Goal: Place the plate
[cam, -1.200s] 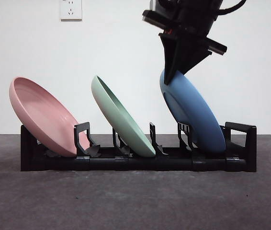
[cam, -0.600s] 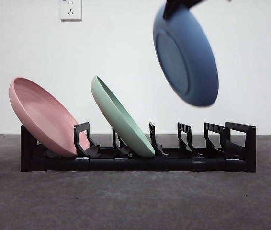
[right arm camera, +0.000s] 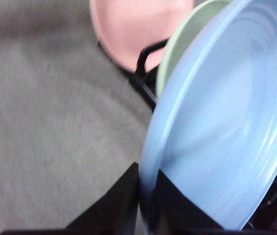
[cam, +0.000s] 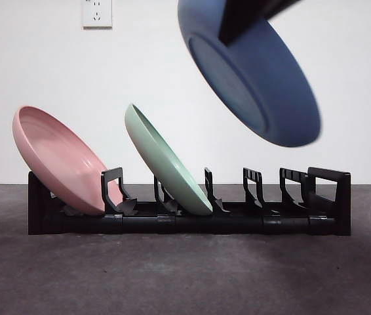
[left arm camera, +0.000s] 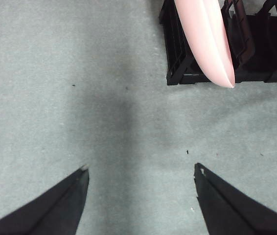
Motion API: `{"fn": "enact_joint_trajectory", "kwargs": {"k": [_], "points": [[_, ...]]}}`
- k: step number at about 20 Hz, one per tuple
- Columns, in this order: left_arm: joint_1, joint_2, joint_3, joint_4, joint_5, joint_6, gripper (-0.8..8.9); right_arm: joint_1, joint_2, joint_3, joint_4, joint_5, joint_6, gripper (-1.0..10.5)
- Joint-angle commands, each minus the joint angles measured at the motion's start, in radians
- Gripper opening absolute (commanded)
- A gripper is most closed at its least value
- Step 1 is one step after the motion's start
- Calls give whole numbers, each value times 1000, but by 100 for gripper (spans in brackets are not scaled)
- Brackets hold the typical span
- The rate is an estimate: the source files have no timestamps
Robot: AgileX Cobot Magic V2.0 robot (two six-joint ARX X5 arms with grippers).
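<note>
My right gripper (cam: 233,29) is shut on the rim of the blue plate (cam: 257,85) and holds it tilted in the air, high above the right end of the black rack (cam: 303,220). In the right wrist view its jaws (right arm camera: 146,196) pinch the blue plate's (right arm camera: 221,127) rim. The pink plate (cam: 58,157) leans in the rack's left slot and the green plate (cam: 166,161) in the middle slot. My left gripper (left arm camera: 141,176) is open and empty over bare table, near the rack's (left arm camera: 256,54) pink plate (left arm camera: 204,39) end.
The rack's right slots (cam: 274,190) stand empty under the blue plate. Grey table runs in front of the rack. A white wall with sockets (cam: 97,12) is behind. The right wrist view also shows the pink plate (right arm camera: 138,29) and green plate (right arm camera: 182,44).
The blue plate has been lifted out of the rack's right slot, has risen and has come nearer, tilting flatter. The pink and green plates have not moved.
</note>
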Motion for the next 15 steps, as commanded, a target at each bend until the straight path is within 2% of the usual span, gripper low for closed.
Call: {"fn": "enact_joint_trajectory", "kwargs": {"k": [1,4,6,11,15], "points": [[-1,5,17,8,5,7,344,111,2,-43,-21,58,-21,13],[-1,5,17,5,5,6,344,207,17,-58,-117,2,8,14],[-1,5,17,3,5,6,344,232,23,-58,-131,-27,32,14],[-1,5,17,3,5,6,344,200,92,-58,-149,-55,27,14],[-1,5,17,3,5,6,344,177,199,-58,-125,-109,-2,14]]}}
